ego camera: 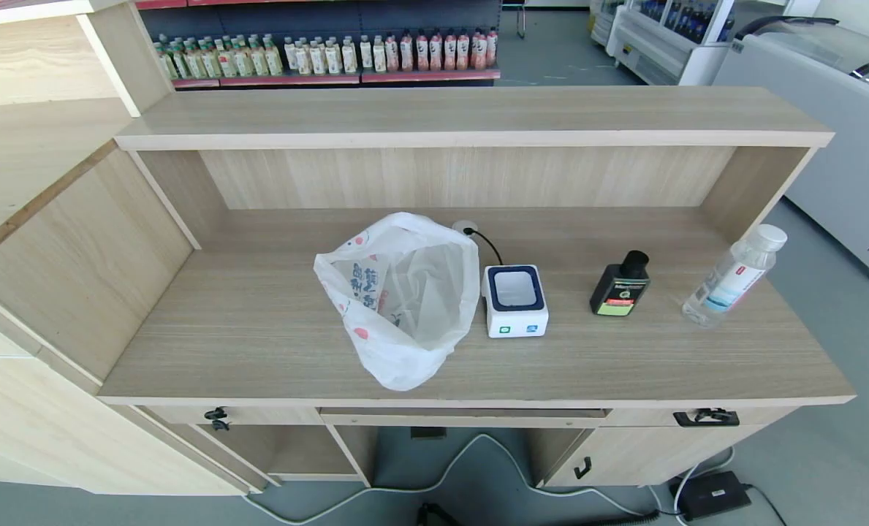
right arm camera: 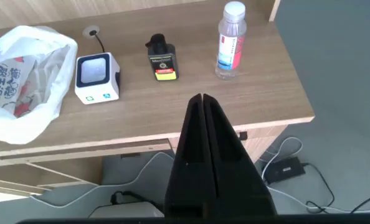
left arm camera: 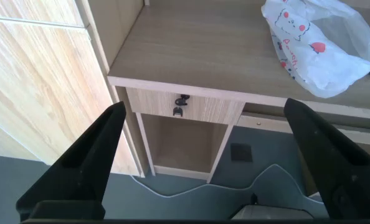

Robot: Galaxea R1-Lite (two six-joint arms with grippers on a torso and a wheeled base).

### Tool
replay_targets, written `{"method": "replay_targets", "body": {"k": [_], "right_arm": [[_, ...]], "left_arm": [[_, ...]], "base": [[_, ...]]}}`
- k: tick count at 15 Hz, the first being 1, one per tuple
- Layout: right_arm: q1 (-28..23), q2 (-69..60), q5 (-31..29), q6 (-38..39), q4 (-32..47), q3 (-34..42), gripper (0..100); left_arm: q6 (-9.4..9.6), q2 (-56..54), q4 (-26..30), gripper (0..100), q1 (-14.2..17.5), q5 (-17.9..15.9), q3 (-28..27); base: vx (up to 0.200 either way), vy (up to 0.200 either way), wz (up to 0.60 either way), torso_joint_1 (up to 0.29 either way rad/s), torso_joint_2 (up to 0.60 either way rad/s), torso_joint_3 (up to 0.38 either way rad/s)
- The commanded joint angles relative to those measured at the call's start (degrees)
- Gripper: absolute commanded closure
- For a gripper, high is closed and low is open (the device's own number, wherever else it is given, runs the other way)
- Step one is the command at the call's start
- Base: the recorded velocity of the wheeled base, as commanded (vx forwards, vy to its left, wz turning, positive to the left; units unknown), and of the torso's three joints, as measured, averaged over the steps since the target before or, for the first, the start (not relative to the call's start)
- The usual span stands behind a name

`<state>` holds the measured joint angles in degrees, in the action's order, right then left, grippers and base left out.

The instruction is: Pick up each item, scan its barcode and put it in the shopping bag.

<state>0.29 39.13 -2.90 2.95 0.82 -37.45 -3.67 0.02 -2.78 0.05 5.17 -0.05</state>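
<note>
While the left pincer [left arm camera: 205, 109] hangs wide apart and the right pincer [right arm camera: 202, 102] is pressed together, the black bottle [ego camera: 619, 288] stands right of centre on the surface [ego camera: 259, 343] in the head view — likely light, stiff and slick; you should take its flat sides, below the cap.

Counter front [ego camera: 587, 369] lies open; shopping bag [ego camera: 397, 299], scanner [ego camera: 516, 301], dark bottle [ego camera: 620, 286] and water bottle [ego camera: 734, 277] stand mid-depth, shelf [ego camera: 471, 117] overhanging behind
</note>
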Motion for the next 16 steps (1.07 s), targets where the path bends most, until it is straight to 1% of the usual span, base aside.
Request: {"method": "replay_targets", "body": {"k": [1,3,4,6,7,8,9,10,13,14,16], "right_arm": [[-1.35,20.63,4.31,0.48,-3.54,-7.73,0],[-4.07,27.93,4.57,-0.58,-9.96,-6.76,0],[-6.44,32.32,4.66,-2.16,-12.42,-7.29,0],[-8.29,37.86,4.92,-4.71,-15.67,-7.02,0],[-8.38,41.46,4.83,-5.06,-16.46,-3.95,0],[-8.47,43.75,4.75,-5.41,-17.78,-2.63,0],[-8.47,45.16,4.57,-6.20,-19.01,-2.54,0],[-9.35,48.58,4.40,-8.84,-22.53,-2.80,0],[-9.43,57.02,4.22,-14.46,-32.72,-3.42,0],[-9.35,60.01,4.13,-14.99,-36.50,-3.77,0],[-8.20,63.52,3.87,-15.25,-39.66,-4.39,0]], "left_arm": [[-0.02,-0.02,-0.03,0,0.04,0.10,-0.04],[-0.02,-0.02,-0.03,0,0.04,0.10,0.05],[-0.02,-0.02,-0.03,0,0.04,0.10,0.05],[-0.02,-0.02,-0.03,0,0.04,0.10,0.05],[-0.02,-0.02,-0.03,0,0.04,0.10,0.05],[-0.02,-0.02,-0.03,0,0.04,0.10,0.05],[-0.02,-0.02,-0.03,0,0.04,0.10,0.05],[-0.02,-0.02,-0.03,0,0.04,0.10,0.05],[-0.02,-0.02,-0.03,0,0.13,0.10,-0.04],[-0.02,-0.02,-0.03,0,0.04,0.10,0.05],[-0.02,-0.02,-0.03,0,0.04,0.10,0.05]], "base": [[0.000,0.000,0.00,0.000,0.00,0.000],[0.000,0.000,0.00,0.000,0.00,0.000],[0.000,0.000,0.00,0.000,0.00,0.000],[0.000,0.000,0.00,0.000,0.00,0.000],[0.000,0.000,0.00,0.000,0.00,0.000],[0.000,0.000,0.00,0.000,0.00,0.000],[0.000,0.000,0.00,0.000,0.00,0.000],[0.000,0.000,0.00,0.000,0.00,0.000],[0.000,0.000,0.00,0.000,0.00,0.000],[0.000,0.000,0.00,0.000,0.00,0.000],[0.000,0.000,0.00,0.000,0.00,0.000]]}}
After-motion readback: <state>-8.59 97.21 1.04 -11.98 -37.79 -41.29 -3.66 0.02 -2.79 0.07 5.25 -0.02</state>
